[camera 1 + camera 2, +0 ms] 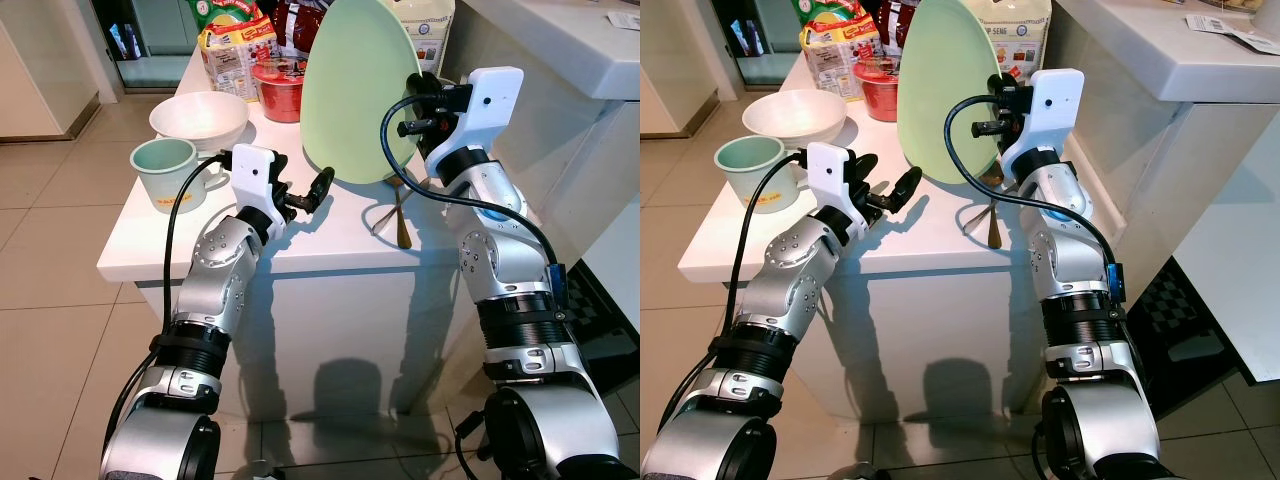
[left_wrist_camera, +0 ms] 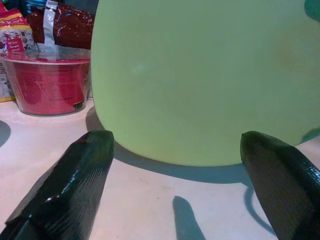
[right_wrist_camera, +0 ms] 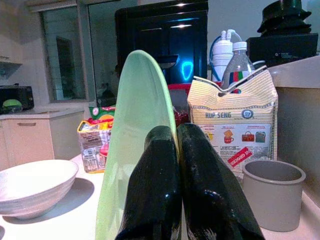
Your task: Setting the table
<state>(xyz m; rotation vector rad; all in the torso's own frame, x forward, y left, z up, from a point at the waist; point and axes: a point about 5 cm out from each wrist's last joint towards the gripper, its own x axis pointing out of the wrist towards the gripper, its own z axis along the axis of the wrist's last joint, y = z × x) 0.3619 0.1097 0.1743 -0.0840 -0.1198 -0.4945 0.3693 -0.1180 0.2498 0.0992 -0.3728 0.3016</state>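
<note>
Two grippers are working at one white table (image 1: 150, 245), and the head views are showing how they stand to the pale green plate (image 1: 360, 90). In the left eye view the plate is standing almost on edge, its lower rim held above the tabletop and its long axis running up and away from the robot. The right gripper (image 1: 418, 84) is pinching the plate's right-hand rim high up, fingers closed on it. The left gripper (image 1: 305, 195) is waiting low, just beside the plate's bottom edge, fingers spread and holding nothing. Behind it a mint mug (image 1: 165, 172) and a white bowl (image 1: 200, 120) are sitting on the table's left side, and a wooden spoon (image 1: 400, 220) is lying under the right forearm.

In the right eye view the same layout is reading more clearly: the plate is leaning between the two arms, with the right gripper at its upper rim and the left one near its foot.

In the left wrist view the two black fingertips (image 2: 75, 185) are framing the plate's lower curve, wide apart, with tabletop between them and the rim. A red cup (image 2: 47, 85) is standing off to one side.

In the right wrist view the fingers (image 3: 152, 185) are pressing together over the thin green edge. A grey cup (image 3: 272, 192) and a snack bag (image 3: 232, 120) are standing beyond.

Judging by this, the next move is turning on the left gripper, which is nearer the plate's free bottom edge.
</note>
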